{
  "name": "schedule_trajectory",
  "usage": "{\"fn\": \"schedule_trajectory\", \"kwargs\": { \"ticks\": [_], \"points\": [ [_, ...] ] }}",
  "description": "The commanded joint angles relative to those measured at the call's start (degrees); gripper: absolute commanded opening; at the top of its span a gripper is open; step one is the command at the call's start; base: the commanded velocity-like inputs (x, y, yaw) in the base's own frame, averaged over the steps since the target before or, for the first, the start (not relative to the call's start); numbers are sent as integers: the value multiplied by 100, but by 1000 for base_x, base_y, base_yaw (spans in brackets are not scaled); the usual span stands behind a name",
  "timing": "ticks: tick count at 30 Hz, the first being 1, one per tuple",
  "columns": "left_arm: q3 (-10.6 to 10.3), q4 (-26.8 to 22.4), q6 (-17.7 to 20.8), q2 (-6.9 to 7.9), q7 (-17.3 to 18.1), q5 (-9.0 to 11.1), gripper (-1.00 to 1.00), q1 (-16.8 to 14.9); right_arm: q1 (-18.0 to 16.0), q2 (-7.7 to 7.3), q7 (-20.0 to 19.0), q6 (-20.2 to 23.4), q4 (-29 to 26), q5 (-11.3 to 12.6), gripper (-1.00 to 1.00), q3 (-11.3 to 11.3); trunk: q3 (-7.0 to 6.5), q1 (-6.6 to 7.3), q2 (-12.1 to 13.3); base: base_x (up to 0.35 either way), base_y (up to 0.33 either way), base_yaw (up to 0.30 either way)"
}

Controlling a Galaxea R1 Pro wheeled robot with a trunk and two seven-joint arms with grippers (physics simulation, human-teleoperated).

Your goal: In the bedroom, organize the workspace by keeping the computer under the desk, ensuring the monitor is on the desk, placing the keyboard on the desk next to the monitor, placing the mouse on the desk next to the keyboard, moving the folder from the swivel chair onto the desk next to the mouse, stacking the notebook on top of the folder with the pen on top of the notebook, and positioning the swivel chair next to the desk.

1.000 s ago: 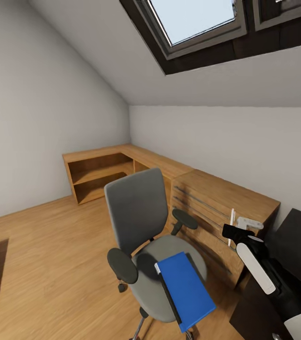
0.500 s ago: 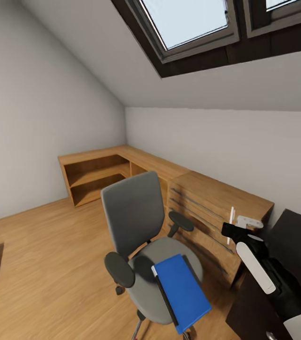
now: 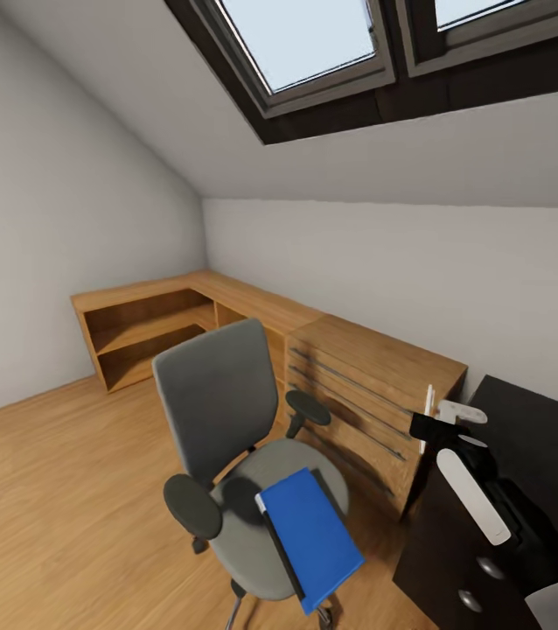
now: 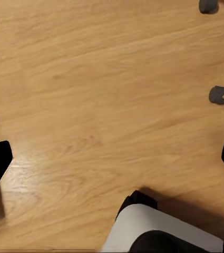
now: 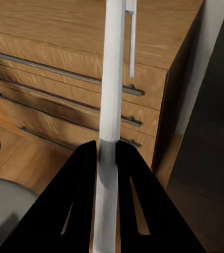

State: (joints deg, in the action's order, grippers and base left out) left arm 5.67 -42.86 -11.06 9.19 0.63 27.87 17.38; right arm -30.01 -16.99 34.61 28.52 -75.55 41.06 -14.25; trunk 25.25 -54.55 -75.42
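From the head we note the folder (image 3: 310, 538) flat on the swivel chair (image 3: 226, 411) seat and the right gripper (image 3: 426, 426) carrying the pen (image 3: 428, 418) upright beside the desk (image 3: 541, 437); left wrist: left gripper (image 4: 112, 158) fingers wide over bare floor (image 4: 90, 79); right wrist: fingers (image 5: 80, 179) clamp the pen for transport.

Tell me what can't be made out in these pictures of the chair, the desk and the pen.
- Swivel chair: base and casters cut off by the head view's bottom edge.
- Folder: covers part of the seat, so whatever lies beneath is hidden.
- Desk: cut off by the head view's right edge and partly behind the right arm.
- Pen: its lower end is cut off by the right wrist view's bottom edge.
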Motion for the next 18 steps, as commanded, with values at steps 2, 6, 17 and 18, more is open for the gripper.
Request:
{"fn": "schedule_trajectory", "kwargs": {
  "ticks": [2,6,17,18],
  "points": [
    [-5,117,-153,2,7,-22,100,2,29,-13,37,14,9,51,-100,-9,5,0,-3,0,-277,-3],
    [-5,128,-160,4,7,-27,100,2,38,-29,37,30,79,48,-100,18,5,0,-3,0,-312,0],
    [-5,129,-160,-1,7,-27,100,2,39,-41,23,31,552,28,-100,557,5,0,-3,0,-149,0],
    [-5,129,-160,-1,7,-27,100,2,39,-41,23,31,580,28,-100,583,5,0,-3,0,-18,0]
  ]
}}
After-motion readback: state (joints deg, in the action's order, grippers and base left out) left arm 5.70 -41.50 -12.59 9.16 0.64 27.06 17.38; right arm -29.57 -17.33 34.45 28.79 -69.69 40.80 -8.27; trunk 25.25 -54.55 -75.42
